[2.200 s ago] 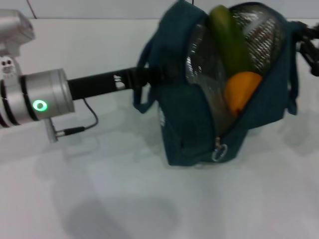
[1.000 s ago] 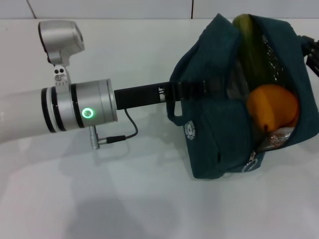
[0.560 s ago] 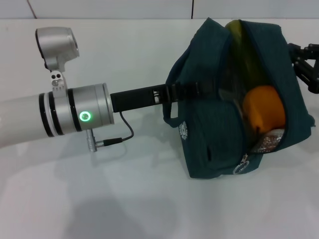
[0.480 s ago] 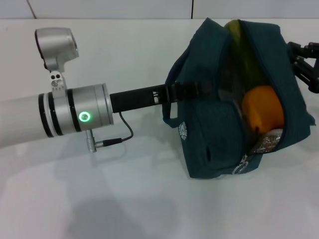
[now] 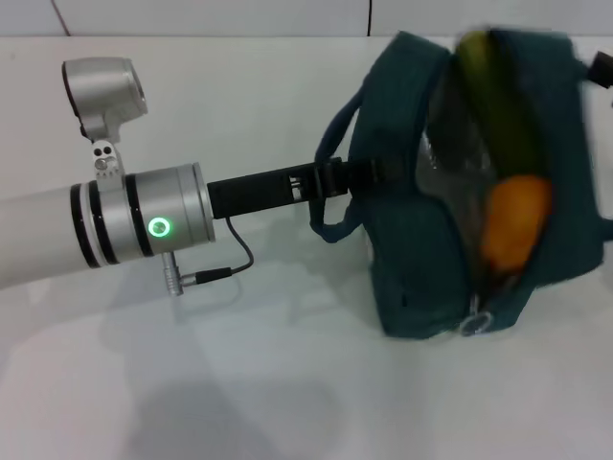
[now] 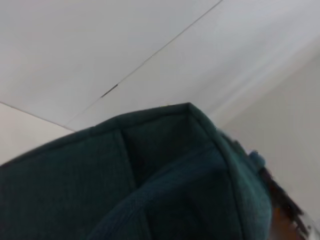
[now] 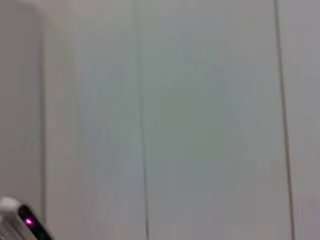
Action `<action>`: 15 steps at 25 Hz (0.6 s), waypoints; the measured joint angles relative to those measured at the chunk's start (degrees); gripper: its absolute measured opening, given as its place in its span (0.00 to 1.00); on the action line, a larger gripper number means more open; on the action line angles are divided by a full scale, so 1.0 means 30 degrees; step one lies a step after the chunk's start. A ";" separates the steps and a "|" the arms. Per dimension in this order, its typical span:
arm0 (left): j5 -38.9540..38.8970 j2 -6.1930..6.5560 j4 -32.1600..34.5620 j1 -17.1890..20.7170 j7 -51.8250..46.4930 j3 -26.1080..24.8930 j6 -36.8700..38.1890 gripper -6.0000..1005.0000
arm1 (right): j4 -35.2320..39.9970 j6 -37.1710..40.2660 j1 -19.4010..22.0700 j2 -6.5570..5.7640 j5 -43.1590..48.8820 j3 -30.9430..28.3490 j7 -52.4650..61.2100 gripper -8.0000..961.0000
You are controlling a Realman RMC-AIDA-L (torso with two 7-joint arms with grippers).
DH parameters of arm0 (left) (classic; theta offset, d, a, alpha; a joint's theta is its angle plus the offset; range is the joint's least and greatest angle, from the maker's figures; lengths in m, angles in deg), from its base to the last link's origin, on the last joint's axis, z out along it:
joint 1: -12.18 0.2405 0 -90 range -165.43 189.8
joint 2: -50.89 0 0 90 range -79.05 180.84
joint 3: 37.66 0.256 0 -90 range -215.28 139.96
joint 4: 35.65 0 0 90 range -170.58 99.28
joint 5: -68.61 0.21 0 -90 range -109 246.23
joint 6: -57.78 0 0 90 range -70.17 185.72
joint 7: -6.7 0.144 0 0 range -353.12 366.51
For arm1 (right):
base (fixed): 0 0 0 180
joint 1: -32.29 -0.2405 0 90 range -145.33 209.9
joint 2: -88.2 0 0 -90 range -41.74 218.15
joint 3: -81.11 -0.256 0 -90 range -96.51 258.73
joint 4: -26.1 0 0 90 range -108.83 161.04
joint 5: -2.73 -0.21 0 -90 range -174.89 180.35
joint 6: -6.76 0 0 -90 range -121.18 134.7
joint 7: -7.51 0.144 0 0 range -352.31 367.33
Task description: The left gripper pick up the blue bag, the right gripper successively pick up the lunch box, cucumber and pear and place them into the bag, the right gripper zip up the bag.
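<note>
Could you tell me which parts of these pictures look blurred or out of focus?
Head view: the blue bag, with the cucumber and pear inside, is smeared, while the left gripper at its handle is fairly crisp. Left wrist view: the bag's fabric is soft. Right wrist view: blurry pale panels.

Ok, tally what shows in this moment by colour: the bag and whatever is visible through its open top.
Teal-blue: 1, the blue bag, held at its side by the left gripper.
Green: 1, the cucumber, inside the bag.
Orange: 1, the pear, inside the bag below the cucumber.
Total: 3. No lunch box can be made out.
</note>
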State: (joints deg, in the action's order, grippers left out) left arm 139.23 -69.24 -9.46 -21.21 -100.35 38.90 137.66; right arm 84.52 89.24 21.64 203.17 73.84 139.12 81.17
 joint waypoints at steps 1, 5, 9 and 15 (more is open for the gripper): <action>-0.0074 -0.0002 -0.0001 0.0026 0.0000 -0.0001 0.0002 0.06 | -0.0106 0.0464 0.0012 -0.0002 -0.0015 -0.0259 -0.0077 0.43; -0.0120 -0.0008 0.0000 0.0033 -0.0001 0.0054 0.0062 0.06 | -0.1096 0.1107 -0.0102 -0.0028 -0.0019 -0.1107 -0.0262 0.58; -0.0231 -0.0031 0.0095 -0.0020 -0.0037 0.0133 0.0146 0.06 | -0.1914 0.1593 -0.0247 -0.0079 0.0090 -0.1479 -0.0309 0.64; -0.0302 -0.0026 0.0037 0.0066 -0.0053 0.0147 0.0177 0.06 | -0.1960 0.5147 -0.0216 -0.0124 0.1350 -0.1457 -0.0698 0.63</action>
State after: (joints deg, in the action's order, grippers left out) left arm 138.32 -69.31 -9.34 -21.02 -100.51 39.34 138.19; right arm 78.64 104.69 20.99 202.80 77.89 134.75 79.08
